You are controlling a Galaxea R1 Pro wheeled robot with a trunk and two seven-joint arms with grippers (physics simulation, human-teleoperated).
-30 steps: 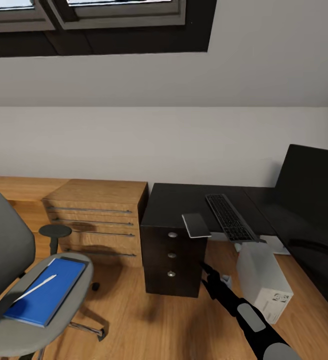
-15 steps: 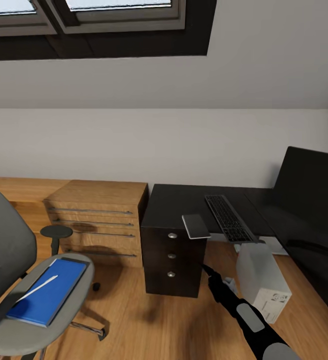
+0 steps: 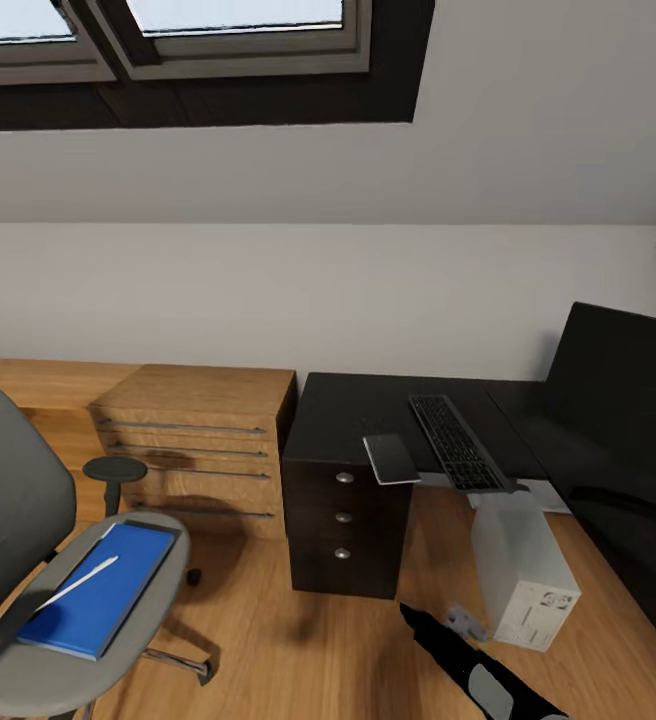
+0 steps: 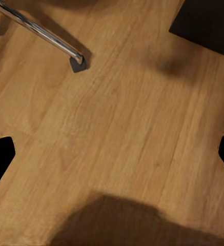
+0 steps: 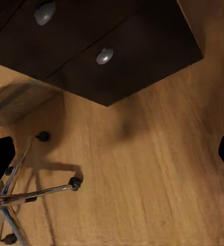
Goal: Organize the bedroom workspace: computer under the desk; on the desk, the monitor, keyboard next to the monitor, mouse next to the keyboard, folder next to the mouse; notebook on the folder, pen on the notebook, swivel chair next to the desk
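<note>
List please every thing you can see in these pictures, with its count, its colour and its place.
desk: 1, black, against the wall, three drawers with silver knobs
keyboard: 1, black, on the desk, overhanging its front edge
notebook: 1, dark grey, on the desk corner beside the keyboard
monitor: 1, black, at the right
computer: 1, light grey, on the floor near the desk
swivel chair: 1, grey, at the left
folder: 1, blue, on the chair seat
pen: 1, whitish, on the folder
wooden drawers: 1, left of the desk
right arm: 1, black and grey, low over the floor
</note>
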